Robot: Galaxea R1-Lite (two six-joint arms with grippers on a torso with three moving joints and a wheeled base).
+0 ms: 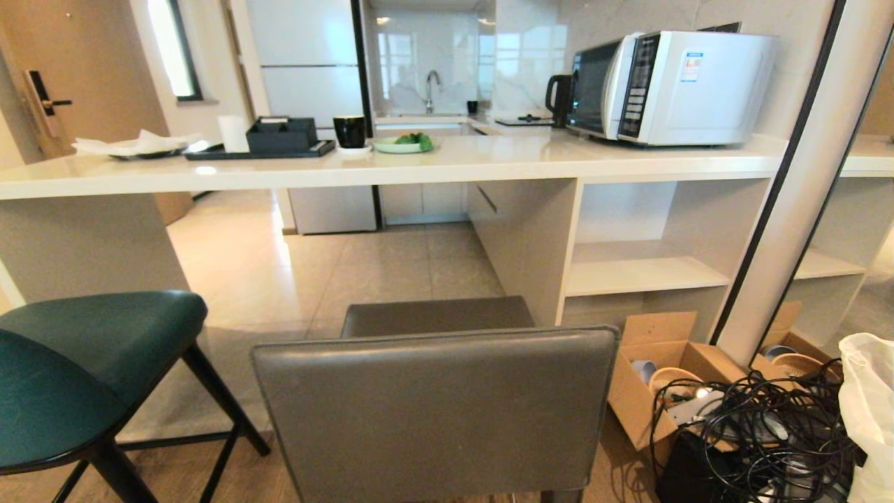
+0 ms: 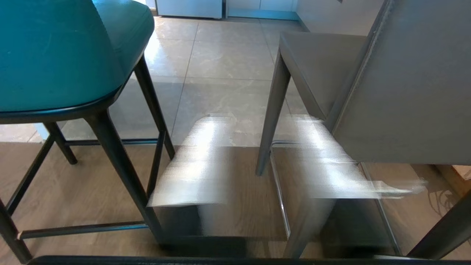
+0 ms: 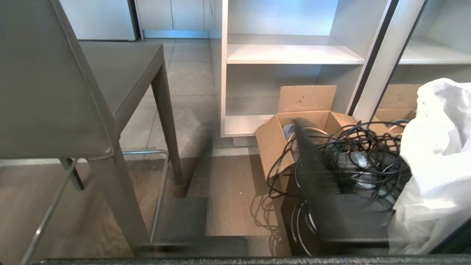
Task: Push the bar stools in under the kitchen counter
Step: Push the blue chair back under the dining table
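Smears of motion are blurring the left gripper (image 2: pixel 257 125) in its wrist view, so whether it is spread or pressed together cannot be told. It is hanging low over wood-grain floor, between the two stools and touching neither. The right gripper (image 3: pixel 254 147) is showing as a dark, equally smeared shape, its state just as unreadable, and is hovering between the grey stool's straight leg and a tangle of black cables (image 3: pixel 353 162). Neither arm is appearing in the head view. There, the grey stool (image 1: pixel 436 412) is sitting at 6 o'clock, its smooth, square leather back facing the camera and its flat seat pointing toward the counter. The teal stool (image 1: pixel 84 370) is standing at 8 o'clock, with a rounded padded seat on thin, black, splayed legs. Both are standing out in front of the kitchen counter (image 1: pixel 489 164), a thick, glossy off-white slab running across from 9 to 3 o'clock. A white microwave (image 1: pixel 677 87) is resting on it at 1 o'clock, above open white shelf cubbies (image 1: pixel 642 272). An open cardboard box (image 1: pixel 649 370) and a crinkled white plastic bag (image 1: pixel 869 405) are lying at 4 o'clock.
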